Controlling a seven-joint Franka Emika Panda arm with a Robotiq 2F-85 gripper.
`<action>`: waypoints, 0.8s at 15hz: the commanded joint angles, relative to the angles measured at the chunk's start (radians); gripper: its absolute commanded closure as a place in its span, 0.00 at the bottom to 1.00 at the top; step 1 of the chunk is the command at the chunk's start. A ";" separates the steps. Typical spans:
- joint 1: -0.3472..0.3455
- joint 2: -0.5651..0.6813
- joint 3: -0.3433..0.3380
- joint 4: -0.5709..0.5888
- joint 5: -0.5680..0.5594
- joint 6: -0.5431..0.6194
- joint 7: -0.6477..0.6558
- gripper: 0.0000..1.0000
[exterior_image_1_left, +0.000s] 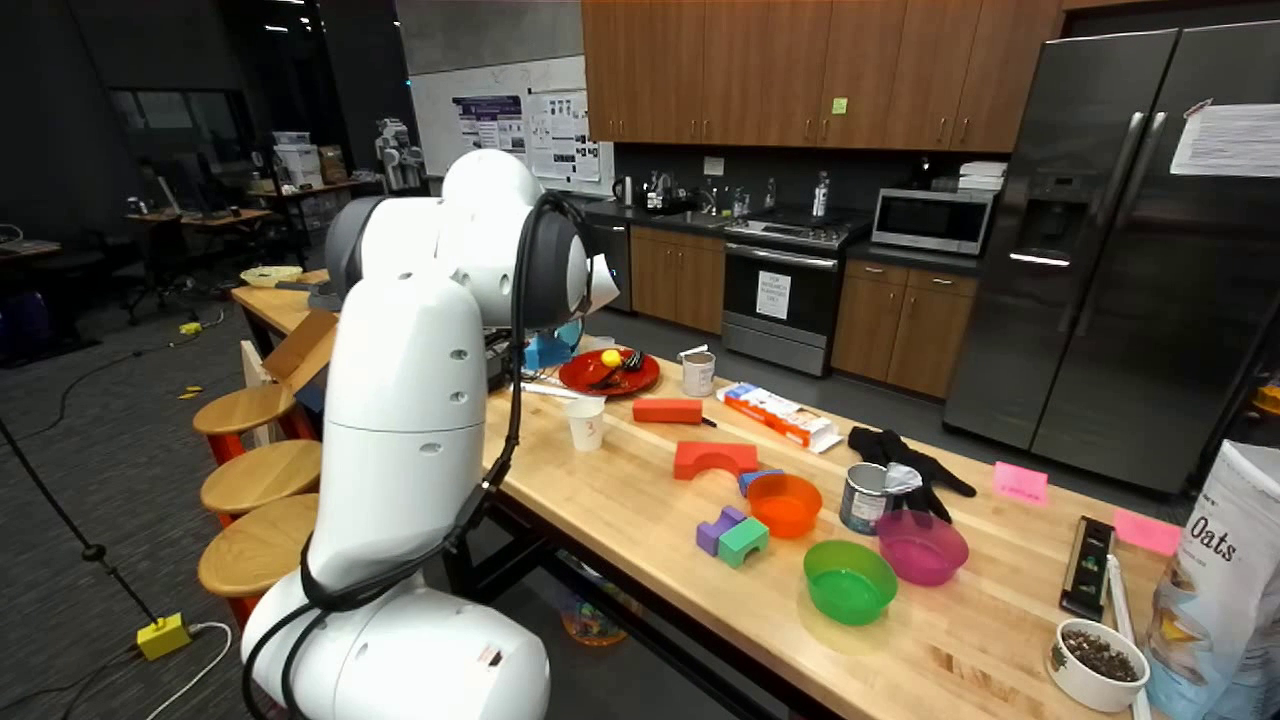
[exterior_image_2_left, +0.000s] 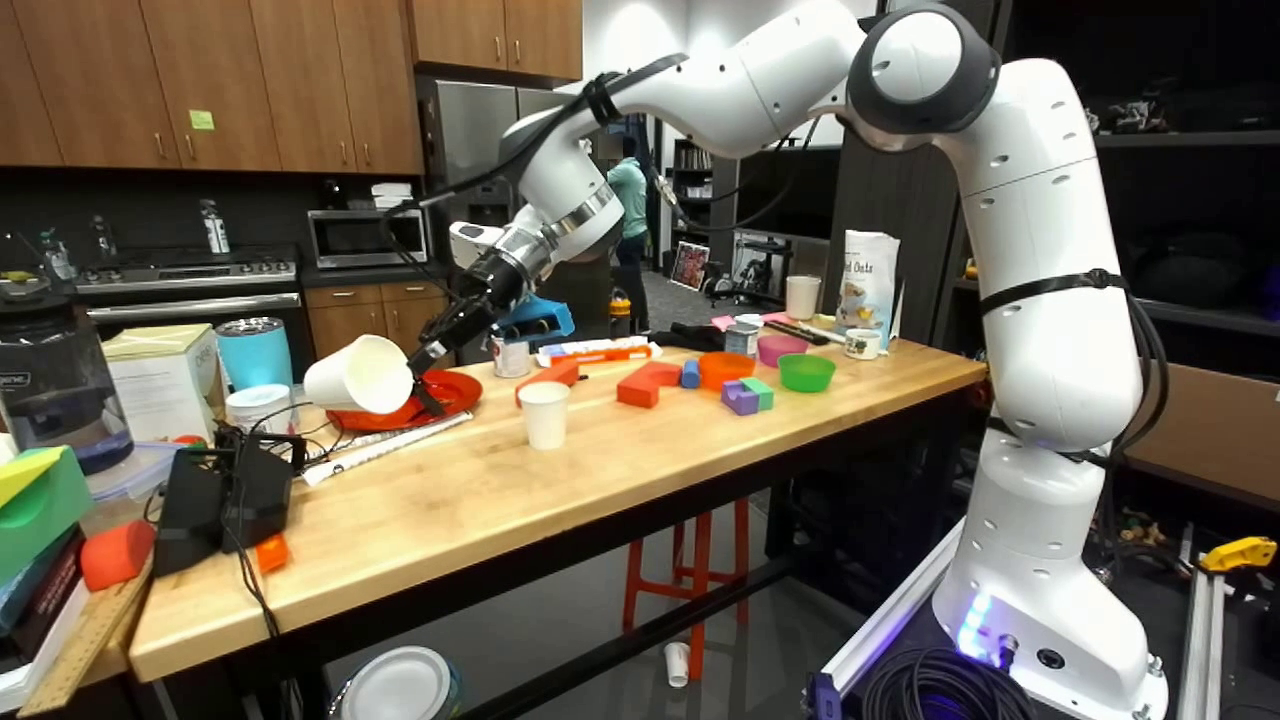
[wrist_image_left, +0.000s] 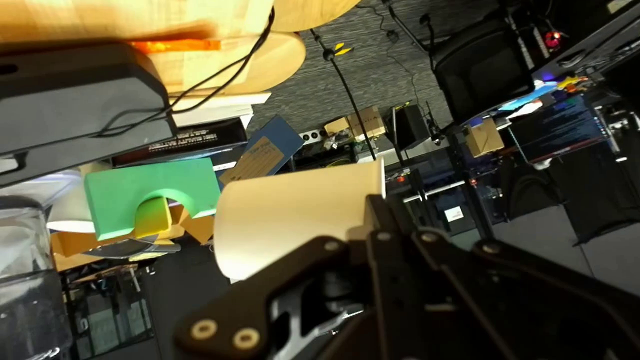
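My gripper (exterior_image_2_left: 424, 358) is shut on the rim of a white paper cup (exterior_image_2_left: 350, 380) and holds it in the air. The cup lies tilted on its side with its open mouth out to the side. In the wrist view the closed fingers (wrist_image_left: 389, 210) pinch the cup wall (wrist_image_left: 295, 215) at its rim. A red plate (exterior_image_2_left: 460, 392) with dark utensils and a yellow thing (exterior_image_1_left: 611, 357) lies below and beside the gripper. A second white cup (exterior_image_2_left: 545, 418) stands upright on the table, also in an exterior view (exterior_image_1_left: 586, 428). The arm hides the gripper in that view.
A black device with cables (exterior_image_2_left: 225, 490), a white jar (exterior_image_2_left: 262, 405), a blue tumbler (exterior_image_2_left: 255, 352) and a box (exterior_image_2_left: 165, 375) stand near the held cup. Red blocks (exterior_image_1_left: 715, 458), coloured bowls (exterior_image_1_left: 850, 580) and a can (exterior_image_1_left: 862, 500) are farther along the table. A green block (wrist_image_left: 150, 190) shows in the wrist view.
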 joint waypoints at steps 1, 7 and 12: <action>0.019 -0.098 -0.022 -0.093 0.070 0.065 -0.078 0.99; 0.057 -0.200 -0.029 -0.185 0.172 0.287 -0.210 0.99; 0.110 -0.334 -0.013 -0.378 0.246 0.572 -0.048 0.99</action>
